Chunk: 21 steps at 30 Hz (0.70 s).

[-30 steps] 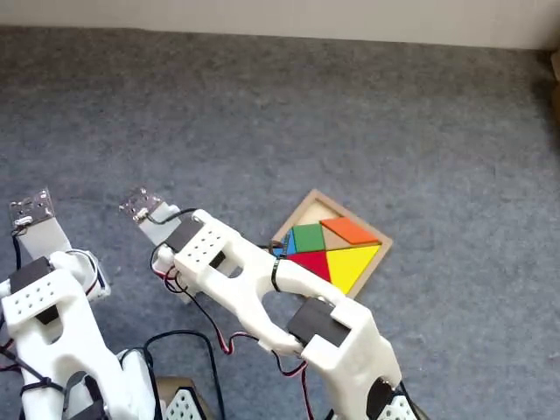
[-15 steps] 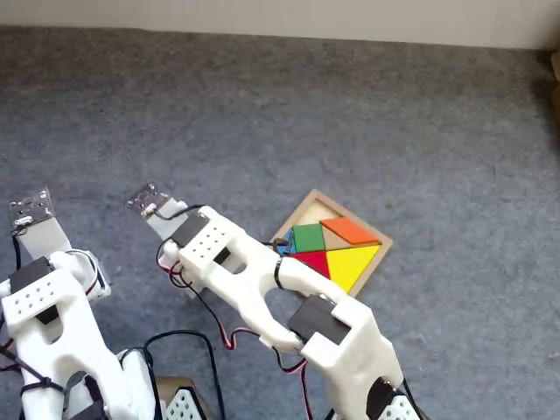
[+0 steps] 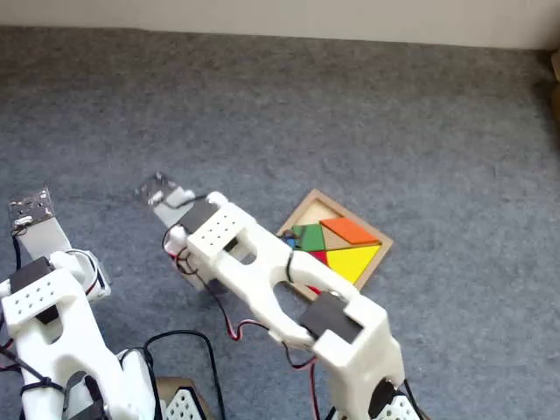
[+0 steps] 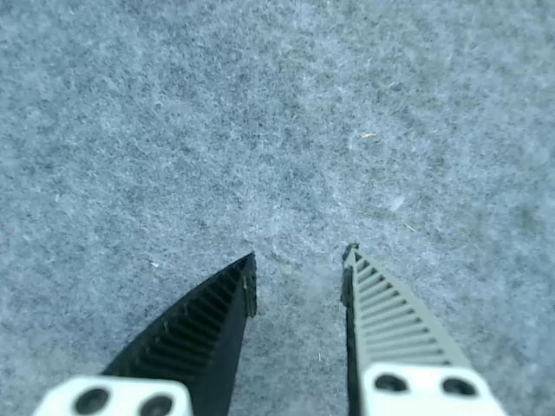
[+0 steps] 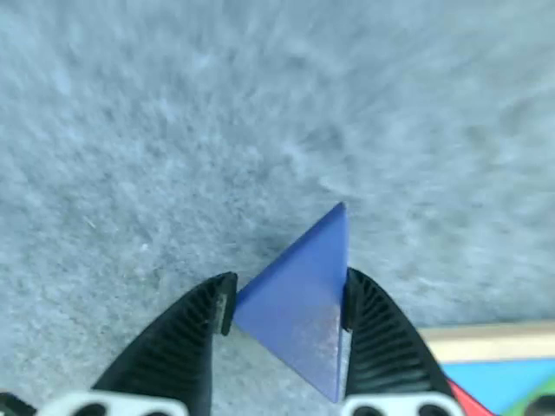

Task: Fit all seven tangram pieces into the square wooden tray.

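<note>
My right gripper [image 5: 286, 290] is shut on a dark blue triangle [image 5: 303, 260] held just above the grey carpet, beside the corner of the square wooden tray [image 5: 486, 341]. A light blue piece [image 5: 494, 381] lies inside that corner. From above, the tray [image 3: 312, 210] holds green [image 3: 308, 236], orange [image 3: 350, 229], tan [image 3: 337, 241], yellow [image 3: 354, 261] and red [image 3: 317, 256] pieces, with bare wood at its far corner. The right arm [image 3: 262, 271] covers the tray's left side. My left gripper [image 4: 299, 264] hangs open over bare carpet with nothing between its fingers.
Grey carpet [image 3: 394, 114] covers the whole table, open behind and to the right of the tray. The left arm [image 3: 44, 297] stands at the front left. Cables [image 3: 201, 341] trail between the two arm bases.
The right arm's wrist has shifted away from the front edge and to the right, and the arm now hides more of the tray's left side and the red piece. The left arm has stayed put.
</note>
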{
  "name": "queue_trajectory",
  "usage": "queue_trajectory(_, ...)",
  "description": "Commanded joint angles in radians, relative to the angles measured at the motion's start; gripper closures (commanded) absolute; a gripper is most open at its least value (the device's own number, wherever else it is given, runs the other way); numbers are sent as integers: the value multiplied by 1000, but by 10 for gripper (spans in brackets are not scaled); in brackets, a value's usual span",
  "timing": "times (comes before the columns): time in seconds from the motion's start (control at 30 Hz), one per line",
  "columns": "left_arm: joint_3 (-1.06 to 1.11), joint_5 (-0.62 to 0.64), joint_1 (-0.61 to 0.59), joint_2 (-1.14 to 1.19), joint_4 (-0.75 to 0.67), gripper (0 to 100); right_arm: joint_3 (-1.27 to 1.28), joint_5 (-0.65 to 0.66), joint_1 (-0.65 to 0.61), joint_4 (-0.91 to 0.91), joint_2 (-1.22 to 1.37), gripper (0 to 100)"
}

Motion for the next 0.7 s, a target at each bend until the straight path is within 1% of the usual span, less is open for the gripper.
queue_trajectory(0.0, -47, 8, 12, -13, -9, 822, 16, 5, 70, 10, -148, 936)
queue_trajectory(0.1, -47, 8, 12, -13, -9, 822, 42, -8, 125, 10, -226, 936)
queue_trajectory(0.13, -47, 8, 12, -13, -9, 822, 51, -41, 150, 10, -251, 936)
queue_trajectory(0.33, -47, 8, 12, -13, -9, 822, 65, -341, 361, 10, -344, 936)
queue_trajectory(0.4, -47, 8, 12, -13, -9, 822, 67, -413, 423, 10, -344, 936)
queue_trajectory(0.67, -47, 6, 12, -13, -9, 822, 148, -434, 547, 8, -318, 936)
